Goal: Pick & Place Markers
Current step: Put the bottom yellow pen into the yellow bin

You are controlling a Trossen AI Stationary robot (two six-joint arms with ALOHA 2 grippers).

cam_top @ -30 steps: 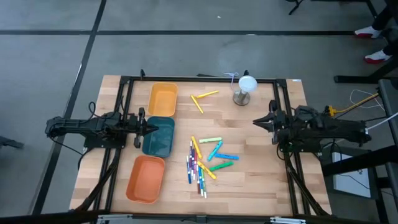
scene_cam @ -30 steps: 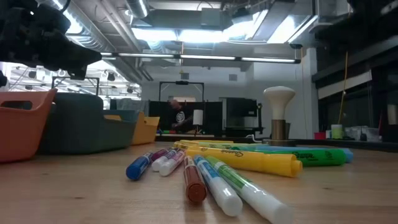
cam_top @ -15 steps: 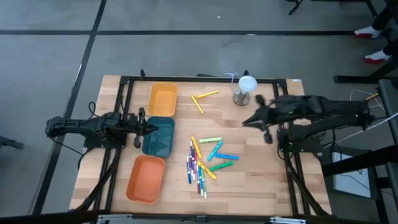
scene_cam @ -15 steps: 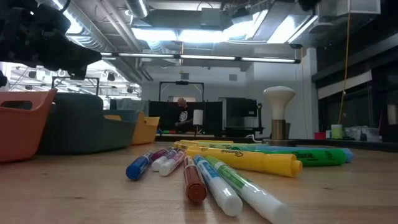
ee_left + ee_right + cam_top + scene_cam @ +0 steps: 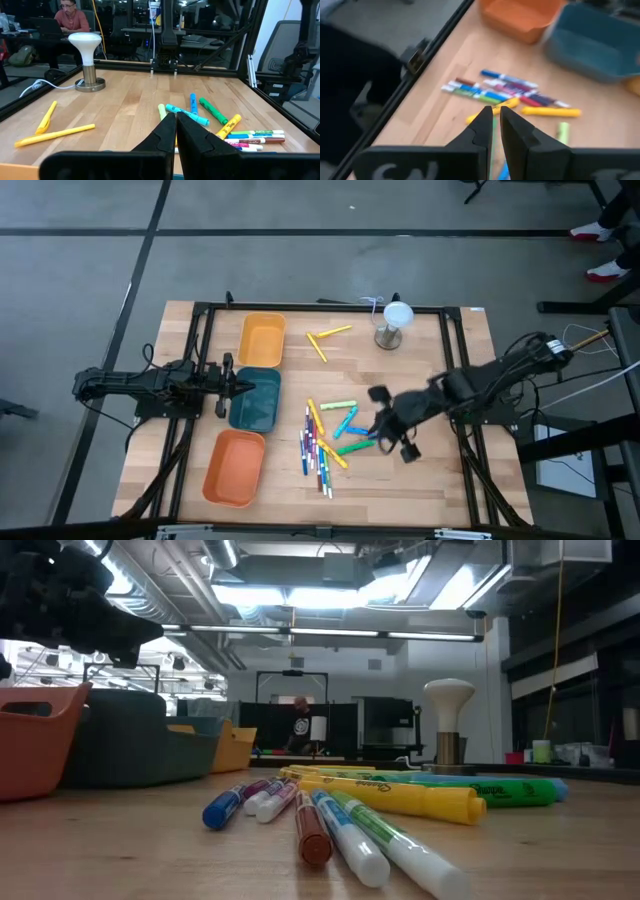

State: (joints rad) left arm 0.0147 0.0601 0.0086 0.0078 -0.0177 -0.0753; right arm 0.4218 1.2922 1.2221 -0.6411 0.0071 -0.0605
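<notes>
A loose pile of coloured markers (image 5: 325,442) lies flat on the wooden table near its middle, and shows close up in the low view (image 5: 340,820). Two yellow markers (image 5: 326,340) lie apart toward the far edge. My right gripper (image 5: 378,424) hangs shut above the right side of the pile, slanting down toward it; its wrist view shows its tips (image 5: 495,116) over the markers (image 5: 505,92), touching none. My left gripper (image 5: 236,385) is shut and level at the left, at the teal tray's (image 5: 258,402) left edge; its tips (image 5: 176,119) hold nothing.
A yellow tray (image 5: 262,338), the teal tray and an orange tray (image 5: 236,468) stand in a row at the left. A white mushroom-shaped lamp (image 5: 395,322) with a cord stands at the far right. A black frame (image 5: 455,380) runs around the table. A person sits beyond the table (image 5: 70,17).
My right gripper has swung from the table's right edge toward the middle and near side, out over the marker pile, and tipped from level to slanting down. It has stayed shut. The markers have not moved.
</notes>
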